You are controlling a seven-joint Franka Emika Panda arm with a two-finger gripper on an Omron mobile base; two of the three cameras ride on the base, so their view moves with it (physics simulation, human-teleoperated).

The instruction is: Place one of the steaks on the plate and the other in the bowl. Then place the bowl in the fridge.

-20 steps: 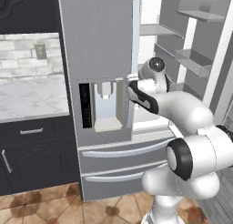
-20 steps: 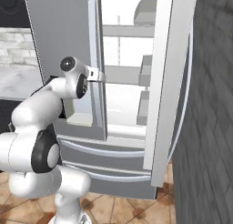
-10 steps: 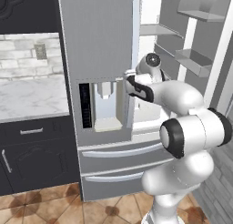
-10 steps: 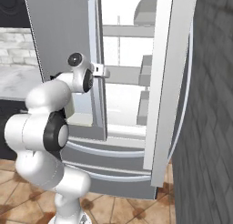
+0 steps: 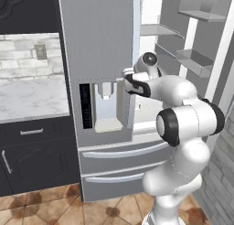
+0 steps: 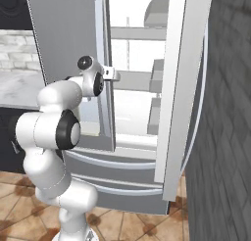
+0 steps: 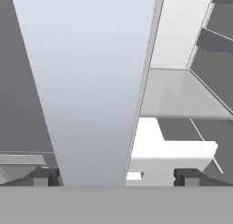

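At the fridge (image 5: 98, 59), w/ its right door swung open onto white shelves (image 6: 142, 81), we saw our hand (image 7: 116, 176) up against the left door's edge (image 7: 91, 82). Its fingers (image 7: 45, 176) sat wide apart either side of that edge, gripping nothing we could make out.

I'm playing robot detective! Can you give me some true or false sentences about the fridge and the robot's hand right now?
1. The fridge's right door is swung open. True.
2. The gripper is down by the bottom drawers. False: it is up at the left door's edge.
3. A blue plate sits on a fridge shelf. False: the shelves in view are bare.
4. The left door carries a dispenser panel. True.
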